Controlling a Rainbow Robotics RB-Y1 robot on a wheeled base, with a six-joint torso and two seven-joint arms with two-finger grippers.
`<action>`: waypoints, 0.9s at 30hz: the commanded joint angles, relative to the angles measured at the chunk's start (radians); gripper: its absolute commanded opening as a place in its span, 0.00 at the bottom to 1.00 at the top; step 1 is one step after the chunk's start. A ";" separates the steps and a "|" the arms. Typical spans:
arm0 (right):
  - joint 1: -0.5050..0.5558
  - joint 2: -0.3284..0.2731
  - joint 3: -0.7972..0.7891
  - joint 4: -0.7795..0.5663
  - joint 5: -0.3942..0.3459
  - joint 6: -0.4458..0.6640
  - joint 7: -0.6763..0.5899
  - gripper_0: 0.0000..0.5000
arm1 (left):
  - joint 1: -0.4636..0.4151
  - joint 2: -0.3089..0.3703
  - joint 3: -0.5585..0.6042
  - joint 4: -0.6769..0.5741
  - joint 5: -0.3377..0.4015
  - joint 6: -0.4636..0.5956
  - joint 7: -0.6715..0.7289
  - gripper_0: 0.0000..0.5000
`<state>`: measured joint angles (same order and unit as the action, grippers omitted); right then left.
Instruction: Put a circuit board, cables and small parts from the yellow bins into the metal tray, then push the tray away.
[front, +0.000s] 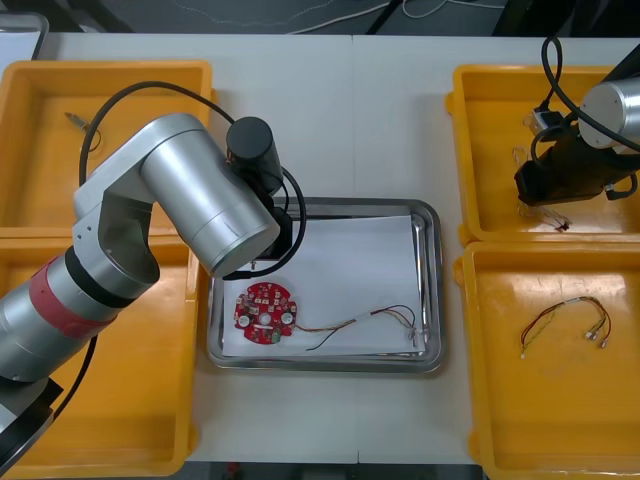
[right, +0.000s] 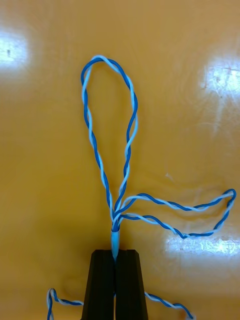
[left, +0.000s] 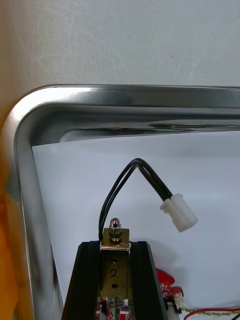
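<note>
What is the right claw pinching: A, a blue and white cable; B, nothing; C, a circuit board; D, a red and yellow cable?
A: the right claw is shut on the blue and white cable over the yellow bin; the left claw holds a small metal part over the tray.

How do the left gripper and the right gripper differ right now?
The left gripper is over the metal tray; the right gripper is over a yellow bin. The left gripper holds a small metal part with a black cable; the right gripper holds a twisted blue and white cable. Both are shut on something.
</note>
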<state>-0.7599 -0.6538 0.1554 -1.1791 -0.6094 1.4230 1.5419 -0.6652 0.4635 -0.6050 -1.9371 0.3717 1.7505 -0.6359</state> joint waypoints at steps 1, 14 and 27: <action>-0.035 -0.024 -0.040 -0.077 0.002 0.043 0.009 0.00 | 0.036 -0.006 -0.036 -0.034 -0.036 -0.045 0.039 0.00; -0.033 -0.053 -0.165 -0.183 -0.018 0.177 0.037 0.00 | 0.065 -0.006 -0.050 0.018 -0.056 -0.128 0.016 0.00; -0.033 -0.089 -0.290 -0.294 -0.035 0.378 0.053 0.00 | 0.053 -0.008 -0.055 0.076 -0.083 -0.160 0.002 0.00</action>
<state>-0.7599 -0.6894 -0.0892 -1.4176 -0.6348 1.7713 1.5573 -0.6076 0.4635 -0.6398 -1.8706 0.3001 1.6131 -0.6360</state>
